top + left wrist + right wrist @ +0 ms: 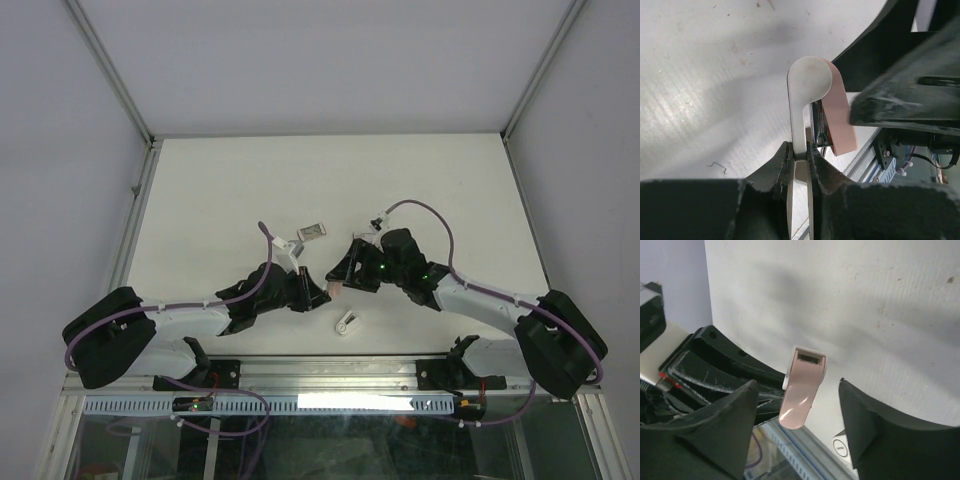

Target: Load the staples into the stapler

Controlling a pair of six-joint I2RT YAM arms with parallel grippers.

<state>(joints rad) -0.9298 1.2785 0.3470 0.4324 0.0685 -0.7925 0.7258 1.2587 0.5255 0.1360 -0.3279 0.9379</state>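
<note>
Nearest to the left wrist camera are the two dark fingers [782, 165] of the left gripper [800, 156]. They are pressed together on the thin white half of the stapler [807, 85]. The stapler stands up out of them, and its pale pink half hangs open to the right of the white one, joined to it at the round top. Between the halves a narrow metal channel shows, but I cannot tell if any staples sit in it.

The right gripper [797, 385] has its jaws wide apart. In its own camera the pink half stands between the two fingers and touches neither of them, so this gripper holds nothing.

The staples [313, 231] lie in their box on the bench [220, 190], beyond both grippers and apart from them. A small white-and-dark piece [285, 245] lies near the box. A small white clip [347, 323] lies closer to the arm bases. I cannot name either with certainty.

In my judgement the first part is done: the stapler is lifted and opened. The loading itself seems not yet done. A strip has to come from the box, go into the channel, and then the stapler must be closed.

Both arms reach inward from their bases, low over the bench. The grippers face each other near the middle, with the stapler between them.
</note>
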